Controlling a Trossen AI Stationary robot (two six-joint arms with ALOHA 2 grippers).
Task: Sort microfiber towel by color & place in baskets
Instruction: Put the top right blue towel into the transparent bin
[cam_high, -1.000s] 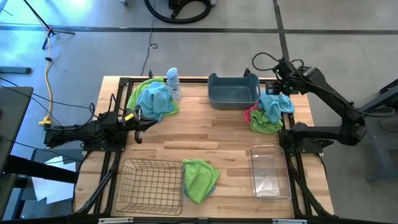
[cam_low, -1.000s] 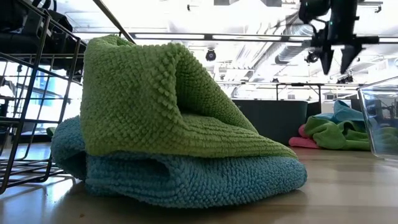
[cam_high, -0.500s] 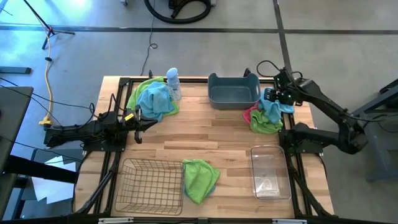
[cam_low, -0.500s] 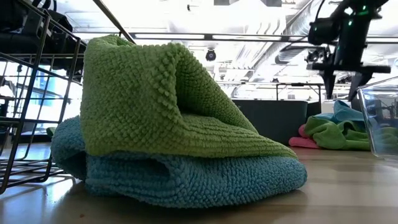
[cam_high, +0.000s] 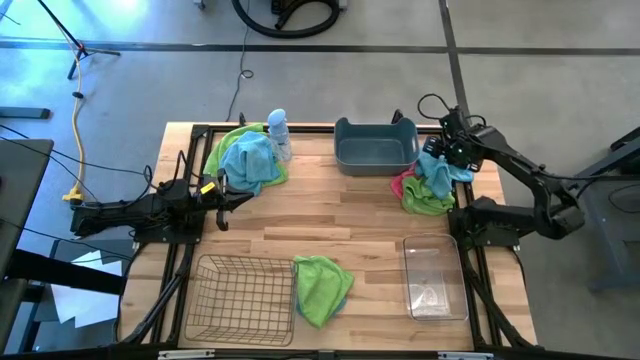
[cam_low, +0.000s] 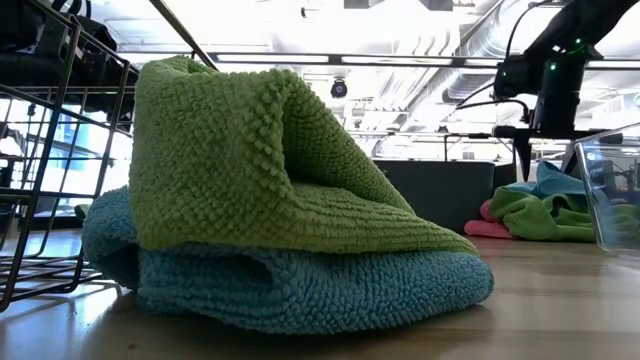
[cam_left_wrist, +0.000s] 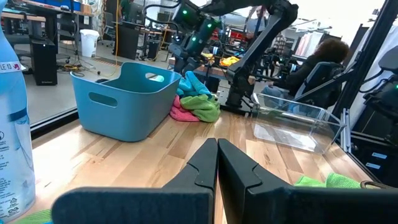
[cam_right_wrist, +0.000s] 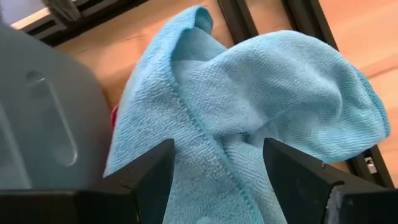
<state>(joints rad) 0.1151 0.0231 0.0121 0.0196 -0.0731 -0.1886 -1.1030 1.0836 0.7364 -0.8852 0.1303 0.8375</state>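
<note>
Left wrist view: spray bottle (cam_left_wrist: 12, 124), label unreadable.

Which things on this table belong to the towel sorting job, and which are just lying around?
Job:
- towel pile by the bottle
- towel pile under the open right pincer
- towels by the wire basket
- wire basket
- blue tub
- clear bin

Lying about:
- spray bottle
- left pincer, shut, idle
</note>
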